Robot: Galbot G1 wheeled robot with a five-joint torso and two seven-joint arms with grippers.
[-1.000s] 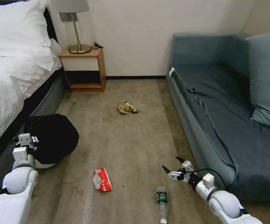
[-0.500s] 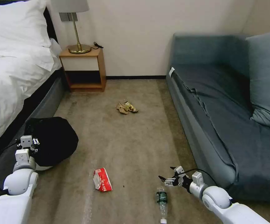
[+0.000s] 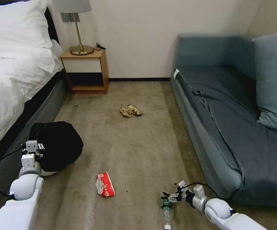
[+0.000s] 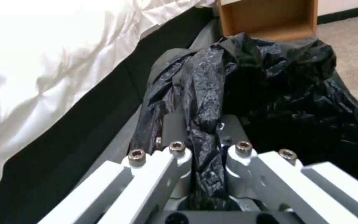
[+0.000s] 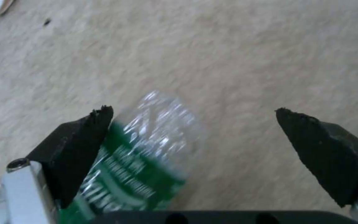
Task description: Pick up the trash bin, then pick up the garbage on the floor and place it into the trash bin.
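The trash bin (image 3: 57,145), white with a black bag over its rim, is at the left beside the bed. My left gripper (image 3: 33,148) is shut on its near rim; in the left wrist view the left gripper (image 4: 202,124) pinches a fold of the black bag (image 4: 278,93). Low over the carpet at the lower right, my right gripper (image 3: 170,197) is open at the clear bottle (image 3: 166,204) with the green label. In the right wrist view the bottle (image 5: 146,149) lies between the spread fingers of the right gripper (image 5: 193,113), close to one fingertip (image 5: 96,119). A crushed red-and-white carton (image 3: 105,184) and crumpled gold and tan wrappers (image 3: 129,110) lie on the floor.
A bed (image 3: 14,73) with white linen runs along the left. A wooden nightstand (image 3: 87,72) with a brass lamp (image 3: 79,32) stands against the far wall. A blue-grey sofa (image 3: 234,111) fills the right side. Open carpet (image 3: 135,143) lies between them.
My right gripper has come down and towards me, from above the carpet to the bottle, still open. The left gripper and the bin have shifted slightly right.
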